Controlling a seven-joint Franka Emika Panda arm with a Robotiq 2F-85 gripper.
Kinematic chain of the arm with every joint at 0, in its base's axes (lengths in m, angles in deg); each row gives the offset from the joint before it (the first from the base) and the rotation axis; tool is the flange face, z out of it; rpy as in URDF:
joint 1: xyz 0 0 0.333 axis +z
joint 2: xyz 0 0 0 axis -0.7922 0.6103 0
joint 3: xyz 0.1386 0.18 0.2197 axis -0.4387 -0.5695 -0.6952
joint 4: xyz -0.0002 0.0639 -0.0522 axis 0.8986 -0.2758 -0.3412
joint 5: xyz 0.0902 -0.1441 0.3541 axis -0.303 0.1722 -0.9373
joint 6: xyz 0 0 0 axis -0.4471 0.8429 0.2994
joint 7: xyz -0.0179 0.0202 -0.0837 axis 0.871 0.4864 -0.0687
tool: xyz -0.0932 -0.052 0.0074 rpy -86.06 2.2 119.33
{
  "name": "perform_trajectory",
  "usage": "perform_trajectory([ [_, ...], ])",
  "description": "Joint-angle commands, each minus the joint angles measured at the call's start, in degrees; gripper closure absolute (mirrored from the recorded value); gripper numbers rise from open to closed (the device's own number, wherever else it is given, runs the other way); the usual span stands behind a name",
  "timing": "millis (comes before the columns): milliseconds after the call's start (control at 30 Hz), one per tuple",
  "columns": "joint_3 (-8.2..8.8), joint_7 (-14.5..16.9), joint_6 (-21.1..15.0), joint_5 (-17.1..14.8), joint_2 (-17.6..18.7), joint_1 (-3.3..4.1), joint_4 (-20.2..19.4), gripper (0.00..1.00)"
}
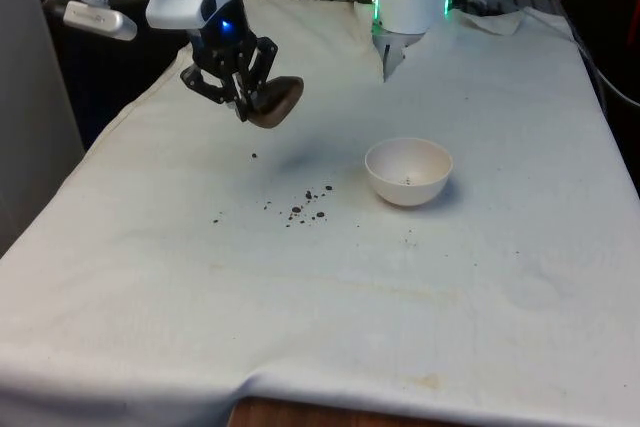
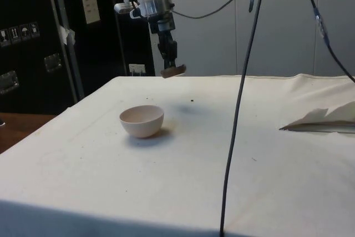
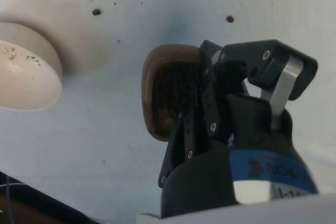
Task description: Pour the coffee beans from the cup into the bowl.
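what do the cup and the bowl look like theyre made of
Cup: looks like wood, brown with a dull, smooth finish and a thick rounded rim; dark coffee beans sit inside, as the wrist view shows. It could also be brown plastic.

Bowl: looks like ceramic or hard plastic, off-white, plain and smooth with a soft sheen; the pictures leave open which.

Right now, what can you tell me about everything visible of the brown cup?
The brown cup looks like wood, small with a rounded rim. The gripper holds it by its rim in the air, clear of the white cloth, tilted toward its side. In the wrist view dark coffee beans lie inside it. It hangs apart from the bowl, toward the front view's left.
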State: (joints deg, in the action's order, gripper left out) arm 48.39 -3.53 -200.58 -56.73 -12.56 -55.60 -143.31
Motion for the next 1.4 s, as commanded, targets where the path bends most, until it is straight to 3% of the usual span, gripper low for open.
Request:
perform_trajectory([
  [0,0.4,-0.2,-1.6,0.5,-0.9,0.4,-1.4,1.0],
  [167,0.57,-0.3,-3.0,0.6,-2.5,0.57,-4.4,1.0],
  [200,0.17,0.1,-1.8,0.0,-2.0,0.11,-3.7,1.0],
  [233,0.57,-0.4,-3.3,0.6,-2.8,0.63,-4.9,1.0],
  [433,0.63,-0.9,-4.7,0.6,-4.5,0.8,-7.9,1.0],
  [467,0.23,-0.3,-3.6,0.1,-4.2,0.34,-7.4,1.0],
  [533,0.57,-1.3,-5.3,0.5,-4.9,0.86,-8.8,1.0],
  [833,0.29,-2.6,-4.7,0.0,-4.6,0.4,-8.7,1.0],
  [1367,0.57,-8.3,-6.2,-0.1,-4.6,0.57,-9.3,1.0],
])
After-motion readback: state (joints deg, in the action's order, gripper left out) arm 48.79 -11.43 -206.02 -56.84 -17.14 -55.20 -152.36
